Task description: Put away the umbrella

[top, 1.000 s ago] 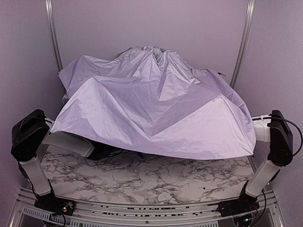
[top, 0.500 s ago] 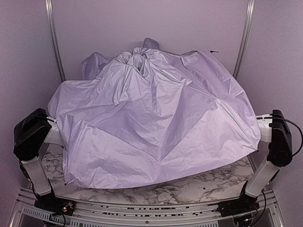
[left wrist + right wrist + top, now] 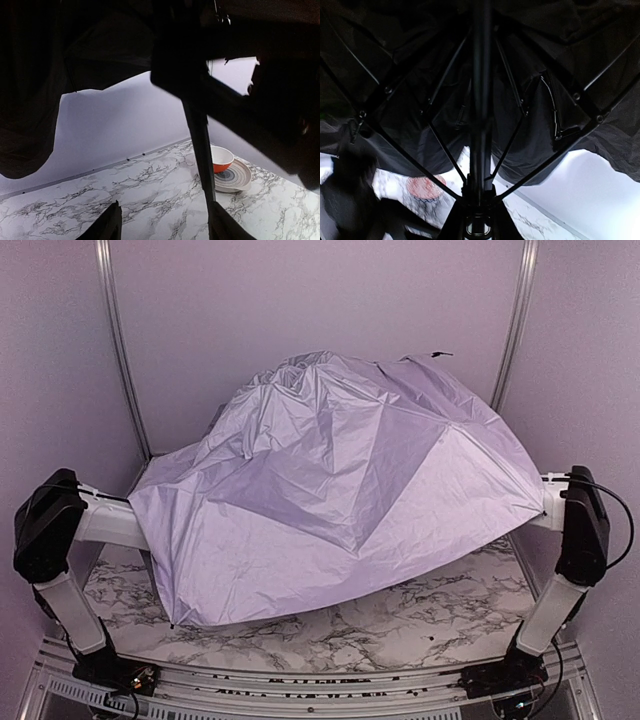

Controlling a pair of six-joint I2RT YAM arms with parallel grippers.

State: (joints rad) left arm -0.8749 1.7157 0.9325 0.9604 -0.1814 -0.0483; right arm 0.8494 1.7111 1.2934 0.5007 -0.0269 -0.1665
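The umbrella (image 3: 340,490) stands open over the table, its shiny lavender canopy tilted and hanging low at the front left. Both grippers are hidden under it in the top view; only the left arm (image 3: 60,530) and the right arm (image 3: 580,530) show. In the right wrist view my right gripper (image 3: 480,206) is shut on the black shaft (image 3: 481,100) at the hub where the ribs meet, with black lining overhead. My left gripper (image 3: 165,227) is open, bare marble showing between its fingers. The shaft (image 3: 199,135) runs down beside its right finger (image 3: 220,225).
An orange bowl (image 3: 220,159) sits on a striped plate (image 3: 237,179) on the marble table (image 3: 420,625), under the canopy. A blurred reddish round thing (image 3: 425,187) shows below the ribs in the right wrist view. Lavender walls close in the back and sides.
The canopy dropped forward over the left arm, then swung right and bunched up, baring the left arm's link. The left gripper has opened. The right arm has hardly moved.
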